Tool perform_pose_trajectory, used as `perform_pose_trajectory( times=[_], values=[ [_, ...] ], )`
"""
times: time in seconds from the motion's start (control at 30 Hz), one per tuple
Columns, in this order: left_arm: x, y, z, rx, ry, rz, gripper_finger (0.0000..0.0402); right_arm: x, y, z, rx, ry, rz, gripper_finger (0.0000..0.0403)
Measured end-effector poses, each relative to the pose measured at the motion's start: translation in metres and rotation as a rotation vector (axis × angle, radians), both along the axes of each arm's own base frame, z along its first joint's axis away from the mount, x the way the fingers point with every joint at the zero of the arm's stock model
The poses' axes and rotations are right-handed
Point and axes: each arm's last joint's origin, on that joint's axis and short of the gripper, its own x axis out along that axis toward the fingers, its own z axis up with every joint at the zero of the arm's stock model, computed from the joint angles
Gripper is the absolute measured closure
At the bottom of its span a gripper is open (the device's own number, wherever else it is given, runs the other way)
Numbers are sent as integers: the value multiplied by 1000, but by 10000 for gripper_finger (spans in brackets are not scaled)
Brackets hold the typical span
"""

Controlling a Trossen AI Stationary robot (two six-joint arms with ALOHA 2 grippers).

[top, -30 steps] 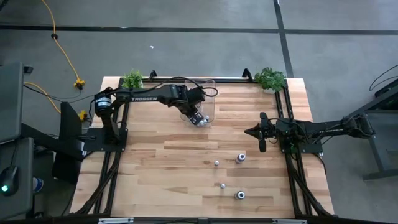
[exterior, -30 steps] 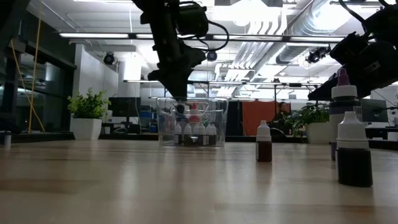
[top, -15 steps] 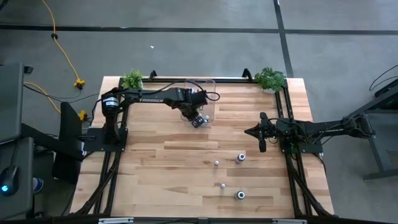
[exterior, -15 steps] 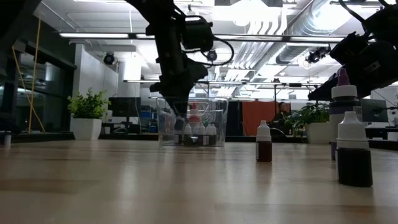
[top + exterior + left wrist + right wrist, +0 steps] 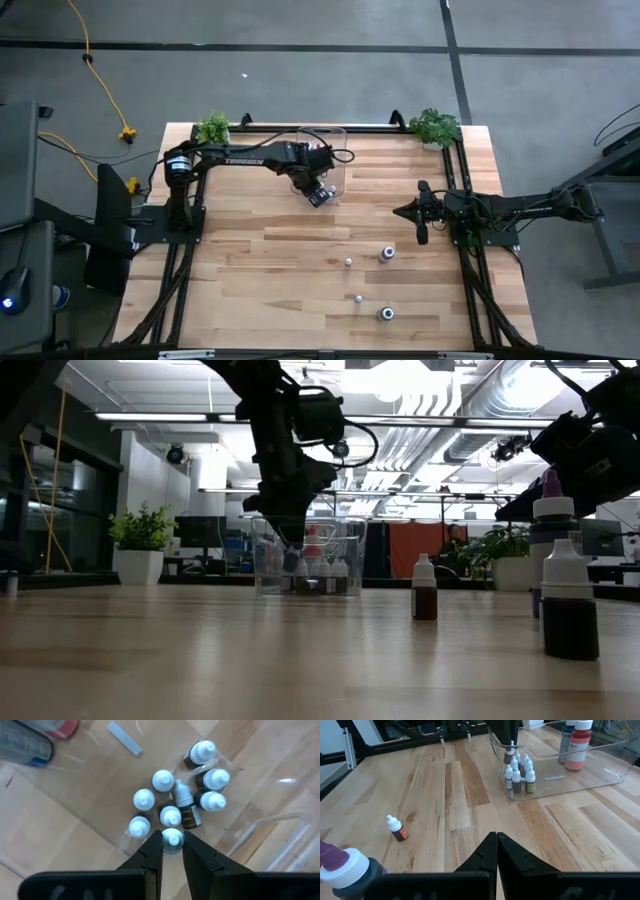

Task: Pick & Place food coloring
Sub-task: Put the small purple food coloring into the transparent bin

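Note:
A clear plastic bin [image 5: 325, 165] stands at the table's far middle. A cluster of tiny white-capped food coloring bottles [image 5: 165, 795] stands in its near end. Two larger bottles, one red [image 5: 577, 742], stand toward its other end. My left gripper [image 5: 317, 193] reaches down into the bin, shut on one tiny bottle [image 5: 173, 839]. Several more bottles stand loose on the near right of the table [image 5: 386, 255] [image 5: 348, 262] [image 5: 386, 314]. My right gripper [image 5: 421, 235] hovers shut at the table's right side, touching nothing. My left gripper pinches a tiny bottle just below its white cap [image 5: 173, 840] between the two fingers [image 5: 154, 852], coming from above and pointing down. The bottle hangs upright [image 5: 509, 756] over the cluster; whether its base touches the bin floor, I cannot tell.
Small potted plants [image 5: 213, 128] [image 5: 434, 126] sit at the far corners. In the low view a brown bottle [image 5: 424, 588], a dark one [image 5: 568, 600] and a purple-tipped one [image 5: 548, 520] stand near the camera. Bare wood lies on the table's left and near parts.
My left gripper has come down into the bin's near end with the tiny bottle, then held still there for the last half second. My right arm has kept still.

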Motion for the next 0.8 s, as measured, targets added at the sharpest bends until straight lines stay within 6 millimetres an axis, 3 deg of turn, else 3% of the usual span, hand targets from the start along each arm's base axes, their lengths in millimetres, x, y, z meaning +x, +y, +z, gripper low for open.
perform_pose_trajectory(
  times=[0.8],
  values=[
    [3, 1, -10, 6, 25, 3, 350, 0, 0, 0, 0, 0, 0, 402]
  ],
)
